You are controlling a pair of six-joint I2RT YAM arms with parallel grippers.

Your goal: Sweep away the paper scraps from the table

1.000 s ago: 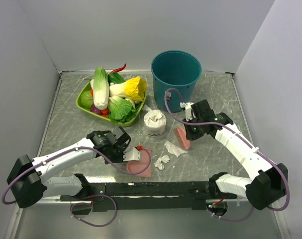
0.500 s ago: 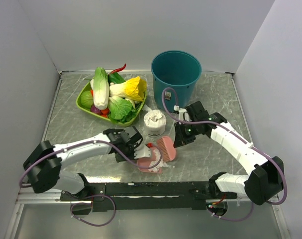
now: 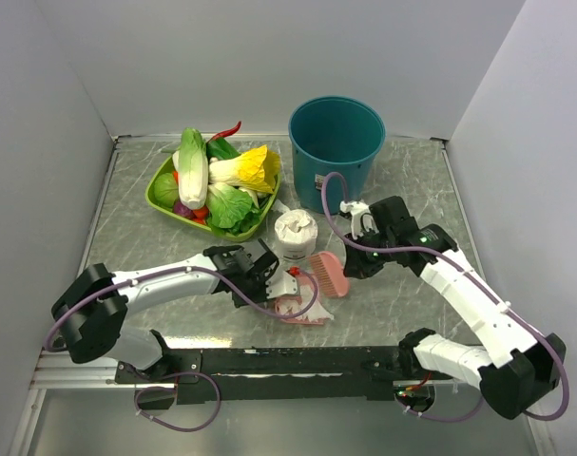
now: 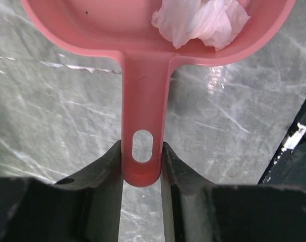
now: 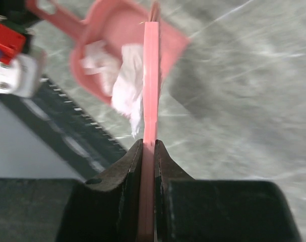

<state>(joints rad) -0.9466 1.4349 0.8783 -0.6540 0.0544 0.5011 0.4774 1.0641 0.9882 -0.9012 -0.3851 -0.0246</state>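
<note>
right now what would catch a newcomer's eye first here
The pink dustpan is at the near middle of the table, its handle clamped in the left gripper, crumpled white paper scraps lying in it. Just right of it the right gripper holds a pink brush edge-on beside the pan. At the back, a teal bucket and a green tray of vegetables give the strongest colour.

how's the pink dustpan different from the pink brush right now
The dustpan is a wide scoop with paper scraps in it; the brush is narrow and flat. The left gripper clamps the dustpan by its handle, while the right gripper clamps the brush. In the top view the dustpan sits nearer the arm bases than the brush. Both are pink.
</note>
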